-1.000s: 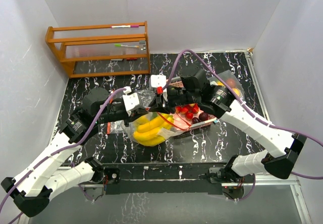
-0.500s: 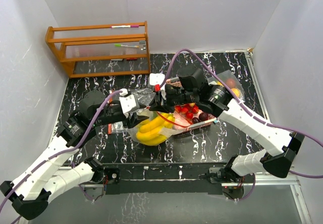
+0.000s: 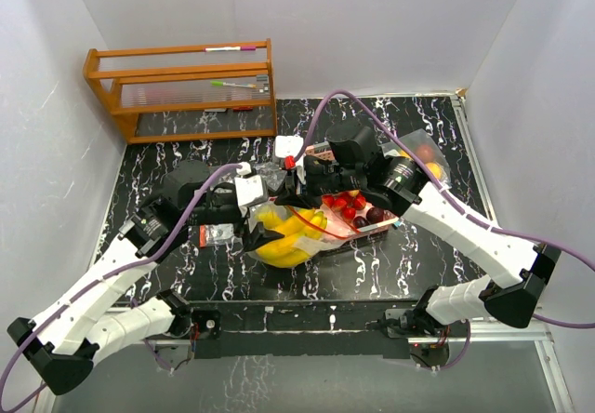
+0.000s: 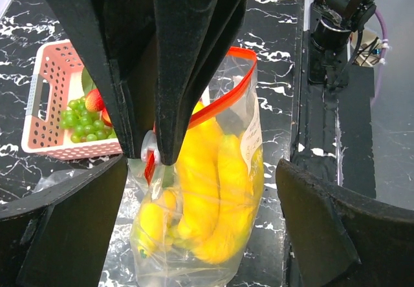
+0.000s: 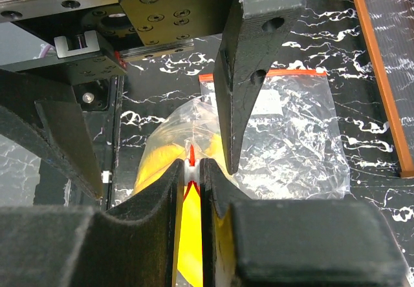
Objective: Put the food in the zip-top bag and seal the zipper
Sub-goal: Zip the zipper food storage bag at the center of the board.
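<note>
The zip-top bag [image 3: 290, 243] hangs just above the table with the yellow banana bunch [image 4: 217, 190] inside it. Its red zipper [image 4: 220, 101] runs up to a white slider [image 5: 191, 169]. My right gripper [image 5: 191, 166] is shut on that slider and holds the bag up; in the top view the right gripper [image 3: 290, 190] sits at the bag's upper end. My left gripper [image 4: 200, 170] stands wide open, one finger on each side of the bag, touching nothing. Red berries [image 3: 346, 204] and dark plums [image 3: 375, 215] lie in the pink tray [image 3: 383, 230].
Green grapes [image 4: 81, 122] and a strawberry [image 4: 95, 99] are in the tray's other end. A second, flat clear bag [image 5: 294, 132] lies behind. Another bag with oranges [image 3: 426, 159] is at the right. A wooden rack [image 3: 181, 87] stands far left, a small packet [image 3: 218, 234] near the left arm.
My left gripper has opened from shut to wide and let go of the bag. The right gripper has kept its hold on the slider; the bag now hangs from it alone.
</note>
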Available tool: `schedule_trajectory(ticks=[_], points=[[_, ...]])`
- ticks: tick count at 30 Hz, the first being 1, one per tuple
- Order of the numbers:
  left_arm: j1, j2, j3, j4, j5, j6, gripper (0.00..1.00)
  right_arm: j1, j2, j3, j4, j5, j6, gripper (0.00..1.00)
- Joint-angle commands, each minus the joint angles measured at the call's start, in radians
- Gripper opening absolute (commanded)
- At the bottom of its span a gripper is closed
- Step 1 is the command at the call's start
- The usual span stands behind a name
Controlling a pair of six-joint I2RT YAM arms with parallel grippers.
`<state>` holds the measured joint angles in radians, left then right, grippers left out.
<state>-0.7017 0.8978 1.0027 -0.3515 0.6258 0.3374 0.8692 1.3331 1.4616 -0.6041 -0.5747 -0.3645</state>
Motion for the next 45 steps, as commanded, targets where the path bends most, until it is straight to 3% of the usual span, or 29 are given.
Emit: schedule_trajectory(ticks=[1, 4, 5, 7, 10, 14, 18, 27, 36, 45], points=[[0.001, -0.009, 0.018, 0.031, 0.061, 0.011, 0.97, 0.000, -0.013, 0.023, 0.048, -0.014, 0.002, 0.08], [0.001, -0.011, 0.009, 0.053, 0.065, 0.007, 0.92, 0.000, -0.012, 0.023, 0.047, -0.014, 0.003, 0.08], [0.001, -0.015, 0.005, 0.064, 0.064, 0.003, 0.86, 0.001, -0.012, 0.023, 0.049, -0.015, 0.002, 0.08], [0.001, -0.027, -0.007, 0.088, 0.050, -0.013, 0.65, 0.001, -0.011, 0.022, 0.047, -0.015, 0.002, 0.08], [0.001, -0.049, -0.029, 0.130, 0.031, -0.029, 0.57, 0.000, -0.011, 0.022, 0.048, -0.014, 0.002, 0.08], [0.000, -0.060, -0.048, 0.146, 0.013, -0.042, 0.26, 0.000, -0.010, 0.023, 0.049, -0.012, 0.002, 0.08], [0.002, -0.062, -0.052, 0.148, -0.002, -0.050, 0.03, -0.002, -0.012, 0.023, 0.049, -0.010, 0.001, 0.08], [0.002, -0.044, -0.026, 0.111, 0.005, -0.024, 0.00, -0.005, -0.016, 0.027, 0.043, 0.006, 0.000, 0.08], [0.004, -0.066, 0.061, 0.050, -0.136, -0.005, 0.00, -0.023, -0.050, -0.018, 0.027, 0.071, 0.002, 0.08], [0.004, -0.092, 0.079, 0.044, -0.159, 0.009, 0.00, -0.048, -0.062, -0.051, 0.012, 0.099, 0.006, 0.08]])
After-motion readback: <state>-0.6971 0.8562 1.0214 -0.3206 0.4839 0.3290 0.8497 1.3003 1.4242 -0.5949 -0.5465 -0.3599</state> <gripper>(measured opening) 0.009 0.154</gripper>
